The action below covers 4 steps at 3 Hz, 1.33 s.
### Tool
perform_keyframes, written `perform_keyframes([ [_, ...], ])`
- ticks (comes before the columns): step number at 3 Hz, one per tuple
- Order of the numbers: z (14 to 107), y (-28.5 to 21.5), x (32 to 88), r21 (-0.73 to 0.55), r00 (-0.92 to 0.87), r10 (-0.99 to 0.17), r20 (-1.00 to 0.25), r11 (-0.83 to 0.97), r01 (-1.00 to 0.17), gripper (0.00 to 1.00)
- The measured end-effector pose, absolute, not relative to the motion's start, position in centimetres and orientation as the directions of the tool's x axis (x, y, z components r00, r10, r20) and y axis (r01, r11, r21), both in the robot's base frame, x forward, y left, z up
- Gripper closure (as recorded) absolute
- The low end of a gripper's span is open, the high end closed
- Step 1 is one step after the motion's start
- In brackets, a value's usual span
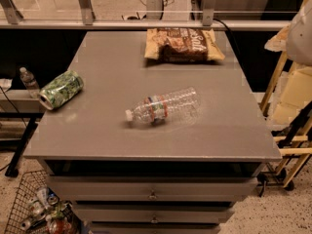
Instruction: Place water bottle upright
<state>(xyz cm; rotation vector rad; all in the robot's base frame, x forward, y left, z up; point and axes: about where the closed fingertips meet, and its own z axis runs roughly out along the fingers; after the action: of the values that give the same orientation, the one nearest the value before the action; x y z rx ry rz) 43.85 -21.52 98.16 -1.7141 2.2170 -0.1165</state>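
Note:
The water bottle [163, 106] lies on its side near the middle of the grey cabinet top [107, 72]. It is clear ribbed plastic with a red, white and blue label band. Its white cap points left toward the front. Nothing touches it. My right gripper is in view at the top right edge, well away from the bottle.
A green patterned can [61, 89] lies on its side at the left edge. A brown snack bag [183, 45] lies at the back. A small bottle [29, 82] stands on a lower shelf to the left. A wire basket [36, 208] sits on the floor, and wooden frames [287, 106] stand to the right.

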Motion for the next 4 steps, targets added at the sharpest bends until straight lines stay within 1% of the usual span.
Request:
perform_keyframes([
  [1,98.2,-21.5,43.8,-0.266,-0.218,-0.953,-0.212,0.271,-0.925,0.00],
  [2,98.2,-20.8,44.5,-0.281,-0.193,-0.964,-0.185,0.240,-0.929,0.00],
  [3,96.8,-17.2,46.5,-0.290,-0.051,-0.993,-0.102,0.079,-0.954,0.00],
  [4,94.5,-12.5,49.1,-0.266,0.148,-0.989,0.003,-0.144,-0.953,0.00],
])
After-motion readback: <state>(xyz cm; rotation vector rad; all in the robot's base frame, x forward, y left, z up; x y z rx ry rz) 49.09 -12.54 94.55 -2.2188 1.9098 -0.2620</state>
